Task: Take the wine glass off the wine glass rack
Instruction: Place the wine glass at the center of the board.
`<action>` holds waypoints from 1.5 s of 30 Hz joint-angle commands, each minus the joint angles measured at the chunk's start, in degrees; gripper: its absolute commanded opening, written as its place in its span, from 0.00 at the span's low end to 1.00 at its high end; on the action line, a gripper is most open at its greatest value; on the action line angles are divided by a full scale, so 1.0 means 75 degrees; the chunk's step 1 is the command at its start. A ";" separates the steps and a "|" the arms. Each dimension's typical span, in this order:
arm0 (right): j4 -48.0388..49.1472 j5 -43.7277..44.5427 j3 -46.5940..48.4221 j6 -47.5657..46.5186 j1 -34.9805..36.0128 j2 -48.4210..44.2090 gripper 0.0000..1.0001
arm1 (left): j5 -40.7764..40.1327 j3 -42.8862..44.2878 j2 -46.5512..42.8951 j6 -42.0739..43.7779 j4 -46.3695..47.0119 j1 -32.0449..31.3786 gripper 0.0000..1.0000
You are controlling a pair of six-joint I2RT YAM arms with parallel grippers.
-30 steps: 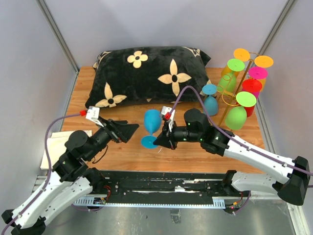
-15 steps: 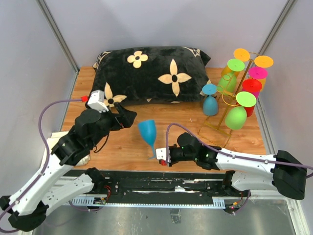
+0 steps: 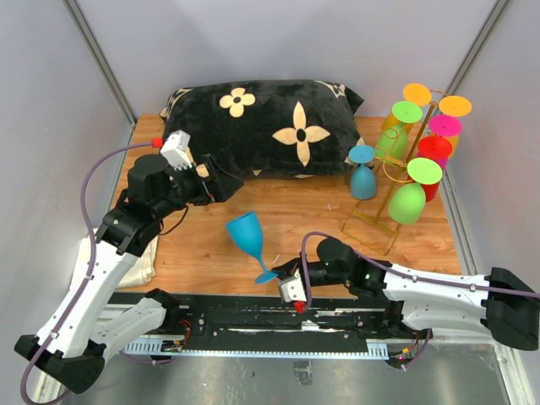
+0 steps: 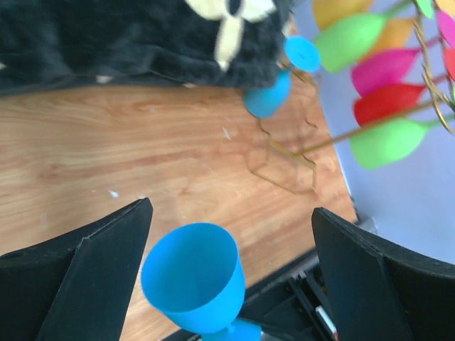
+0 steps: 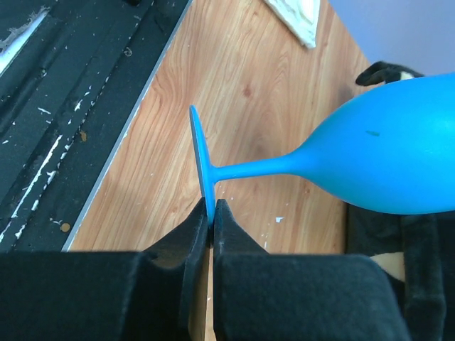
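My right gripper [image 3: 278, 281] is shut on the foot of a blue wine glass [image 3: 247, 237], near the table's front edge; the glass leans with its bowl up and to the left. In the right wrist view the jaws pinch the thin foot rim and the blue bowl [image 5: 387, 156] fills the right. The gold wire wine glass rack [image 3: 403, 160] stands at the right with several coloured glasses hanging on it. My left gripper [image 3: 221, 182] is open and empty, raised to the upper left of the blue glass, whose bowl [image 4: 193, 277] shows between its fingers.
A black pillow with cream flowers [image 3: 261, 131] lies across the back. A second blue glass [image 3: 363, 175] stands upside down beside the rack base. A white cloth [image 3: 101, 253] lies at the front left. The black rail [image 3: 278, 316] runs along the table's front edge.
My right gripper has carried the blue glass toward the front edge, and the glass has tilted. My left arm has risen and swung back toward the pillow.
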 commanded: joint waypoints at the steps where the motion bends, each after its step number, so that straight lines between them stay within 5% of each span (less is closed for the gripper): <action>1: 0.0163 0.0045 -0.0213 -0.0370 0.0163 -0.0401 0.01 | 0.2854 -0.0608 -0.0141 -0.0210 0.1542 0.0098 1.00; 5: -0.0020 0.0011 -0.0238 -0.0370 0.0190 -0.0712 0.01 | 0.4411 -0.1104 -0.0046 -0.0521 0.2365 0.0098 0.98; 13: -0.0282 0.0166 -0.0369 -0.0433 0.0192 -0.1116 0.01 | 0.5712 -0.1947 -0.0362 -0.0660 0.2734 0.0086 0.86; 24: -0.0636 0.0462 -0.0475 -0.0516 0.0192 -0.1562 0.02 | 0.5022 -0.1411 0.0103 0.1110 0.0481 -0.0525 0.68; 28: -0.0928 0.0724 -0.0380 -0.0497 0.0192 -0.1552 0.04 | 0.4834 -0.1260 0.0286 0.1439 0.0234 -0.1053 0.51; 36: -0.1060 0.1129 -0.0389 -0.0459 0.0192 -0.1601 0.10 | 0.3973 -0.0903 0.0209 0.1761 -0.0171 -0.1133 0.01; 40: -0.1025 0.1142 -0.0414 -0.0447 0.0192 -0.1697 0.13 | 0.3727 -0.0928 0.0081 0.1757 -0.0222 -0.1133 0.01; 45: -0.0857 0.1187 -0.0518 -0.0365 0.0192 -0.1906 0.35 | 0.2756 -0.0747 -0.0012 0.1667 -0.0362 -0.1133 0.01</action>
